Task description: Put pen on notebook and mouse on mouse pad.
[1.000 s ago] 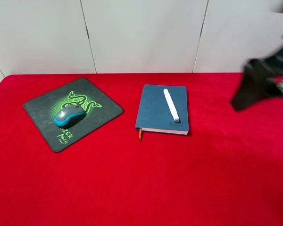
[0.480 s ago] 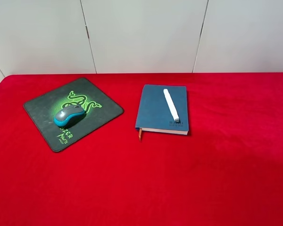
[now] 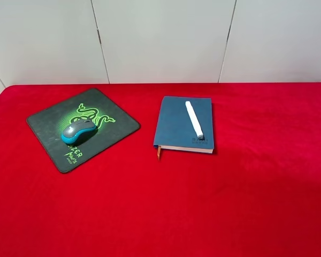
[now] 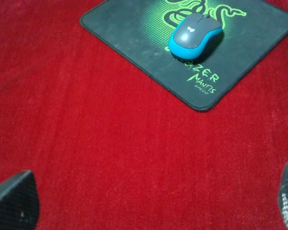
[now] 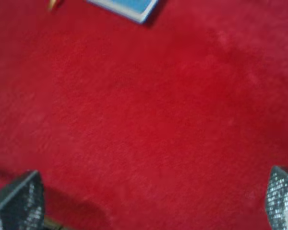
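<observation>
The white pen (image 3: 194, 119) lies on the blue notebook (image 3: 177, 125), whose orange ribbon (image 3: 159, 152) hangs off its front edge. The grey and blue mouse (image 3: 78, 130) rests on the black mouse pad (image 3: 109, 128) with the green logo. No arm shows in the high view. In the left wrist view the mouse (image 4: 194, 31) sits on the pad (image 4: 134, 33), well ahead of my open left gripper (image 4: 151, 199), which holds nothing. My right gripper (image 5: 156, 201) is open over bare cloth, with a notebook corner (image 5: 129, 7) far ahead of it.
A red cloth (image 3: 203, 203) covers the whole table. A white panelled wall (image 3: 160, 37) runs along the back edge.
One second ago my right arm was at the right edge of the high view. It has since withdrawn out of that view. The pen, notebook, mouse and pad have not moved.
</observation>
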Controlling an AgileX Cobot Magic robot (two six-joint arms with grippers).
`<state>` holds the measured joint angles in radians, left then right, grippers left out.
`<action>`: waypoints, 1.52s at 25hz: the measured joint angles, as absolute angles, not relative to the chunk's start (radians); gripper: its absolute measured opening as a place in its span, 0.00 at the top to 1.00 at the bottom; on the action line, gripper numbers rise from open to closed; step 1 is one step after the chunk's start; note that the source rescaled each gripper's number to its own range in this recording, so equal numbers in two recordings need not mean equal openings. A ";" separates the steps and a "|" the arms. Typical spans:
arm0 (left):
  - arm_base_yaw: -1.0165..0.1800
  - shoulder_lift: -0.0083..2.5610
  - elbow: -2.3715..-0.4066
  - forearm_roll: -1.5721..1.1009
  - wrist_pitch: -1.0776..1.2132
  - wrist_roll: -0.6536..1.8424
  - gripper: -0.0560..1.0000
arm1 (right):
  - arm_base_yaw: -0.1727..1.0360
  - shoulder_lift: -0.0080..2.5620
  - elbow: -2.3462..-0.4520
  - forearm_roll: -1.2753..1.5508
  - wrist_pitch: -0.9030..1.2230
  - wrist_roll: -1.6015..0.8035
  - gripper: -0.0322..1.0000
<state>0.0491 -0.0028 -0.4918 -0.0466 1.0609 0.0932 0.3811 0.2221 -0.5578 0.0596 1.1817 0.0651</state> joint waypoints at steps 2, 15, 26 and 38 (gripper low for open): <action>0.049 -0.003 -0.492 -0.047 1.061 0.093 0.00 | 0.333 0.199 -0.537 0.060 1.152 0.060 0.00; 0.049 -0.003 -0.492 -0.047 1.061 0.093 0.00 | 0.112 0.175 -0.528 0.060 0.999 0.043 0.00; 0.049 -0.003 -0.492 -0.047 1.061 0.093 0.00 | 0.112 0.128 -0.526 -0.073 0.966 0.040 0.00; 0.049 -0.003 -0.492 -0.047 1.061 0.093 0.00 | 0.032 -0.004 -0.486 -0.021 1.019 0.013 0.00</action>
